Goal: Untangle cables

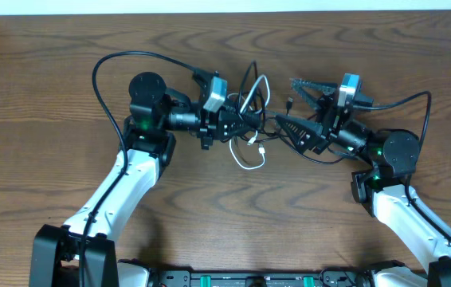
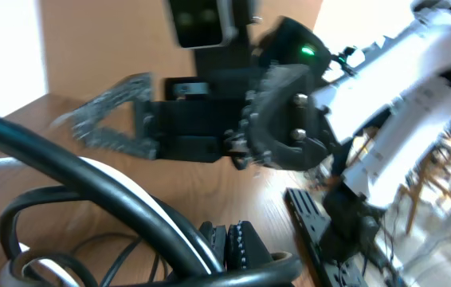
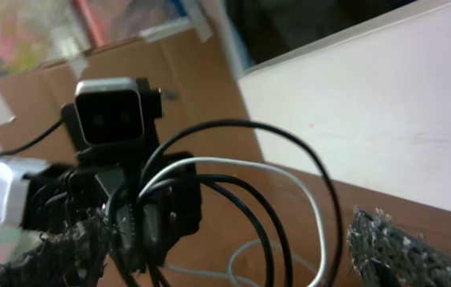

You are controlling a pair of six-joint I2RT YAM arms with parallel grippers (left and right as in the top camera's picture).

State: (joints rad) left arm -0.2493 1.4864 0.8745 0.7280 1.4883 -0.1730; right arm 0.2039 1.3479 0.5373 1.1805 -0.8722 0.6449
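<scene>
So the overhead was the only view that gave the whole layout. The cables [image 1: 251, 135] hung bunched up above the table [image 1: 50, 48] a bit toward 12 o'clock of centre, right between the two grippers, with a white cable [image 1: 249, 165] curling out of the bunch toward 6 o'clock. The left gripper [image 1: 244, 122] was pressed together on the tangle from its 9 o'clock side. The right gripper [image 1: 285, 100] was spread wide just off the 3 o'clock side, not pinching anything I could see. The right wrist view showed what the overhead flattened: black loops and the white one arched up off the table, coming out of the left gripper's pinch. The left wrist view was mostly blur, just black and white cords right up close and the right arm [image 2: 289, 119] opposite. Pose-wise, the left arm [image 1: 130, 175] came up from 7 o'clock, bent, and pointed its wrist toward 3 o'clock. The right arm came in from 5 o'clock and pointed toward 9 o'clock, so the two grippers faced each other across the bunch.
</scene>
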